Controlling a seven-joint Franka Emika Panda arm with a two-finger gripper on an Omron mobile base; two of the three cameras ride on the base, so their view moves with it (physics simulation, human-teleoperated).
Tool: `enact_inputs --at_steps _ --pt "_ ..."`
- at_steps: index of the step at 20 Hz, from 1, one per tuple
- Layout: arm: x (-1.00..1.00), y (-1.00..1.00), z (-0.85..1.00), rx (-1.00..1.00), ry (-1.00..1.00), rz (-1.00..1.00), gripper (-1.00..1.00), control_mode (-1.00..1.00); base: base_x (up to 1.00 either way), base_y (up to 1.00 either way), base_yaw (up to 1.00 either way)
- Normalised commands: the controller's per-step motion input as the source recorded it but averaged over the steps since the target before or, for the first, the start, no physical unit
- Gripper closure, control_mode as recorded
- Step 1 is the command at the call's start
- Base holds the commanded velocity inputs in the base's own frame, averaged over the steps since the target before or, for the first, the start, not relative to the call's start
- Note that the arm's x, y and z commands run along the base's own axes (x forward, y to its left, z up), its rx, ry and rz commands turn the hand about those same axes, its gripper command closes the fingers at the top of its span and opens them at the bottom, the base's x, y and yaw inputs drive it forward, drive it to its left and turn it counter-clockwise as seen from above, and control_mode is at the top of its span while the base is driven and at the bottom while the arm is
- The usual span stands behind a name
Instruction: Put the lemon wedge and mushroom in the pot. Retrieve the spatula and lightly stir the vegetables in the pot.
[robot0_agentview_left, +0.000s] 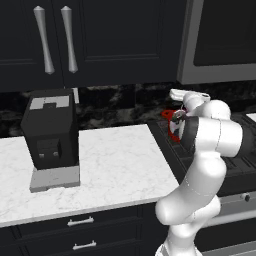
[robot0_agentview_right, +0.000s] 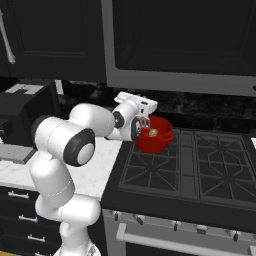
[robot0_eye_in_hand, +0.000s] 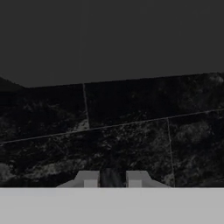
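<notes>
White arm (robot0_agentview_right: 65, 145) before red pot (robot0_agentview_right: 156, 141)

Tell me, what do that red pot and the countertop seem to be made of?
The pot looks like enamelled metal: uniform bright red, smooth outside, red inside too. The countertop looks like polished white marble or an imitation, judging by its faint grey veining. Both are rendered, so this is only appearance.

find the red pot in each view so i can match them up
Left base view: red pot right of centre, mostly hidden behind the arm's elbow.
Right base view: pot at centre, on the stove's back-left burner.
Hand view: faces the dark tiled wall instead.
Shared landmark: the black stove.
</notes>
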Motion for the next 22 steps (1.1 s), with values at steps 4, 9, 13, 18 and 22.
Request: enact_inputs --at_steps 4,9,13,18,22 --pt "-0.16 -0.21 -0.06 0.0 -0.47 0.06 1.0 -1.0 0.0 0.0 0.0" --pt "0.0 -0.25 -0.76 -0.07 -0.21 0.0 1.0 -1.0 0.0 0.0 0.0" --pt "0.0 -0.29 -0.86 -0.05 -0.15 0.0 1.0 -1.0 0.0 0.0 0.0" --pt "0.0 -0.08 -0.7 -0.01 -0.23 0.07 1.0 -1.0 0.0 0.0 0.0" --pt "0.13 0.0 -0.7 0.0 -0.26 0.16 1.0 -1.0 0.0 0.0 0.0"
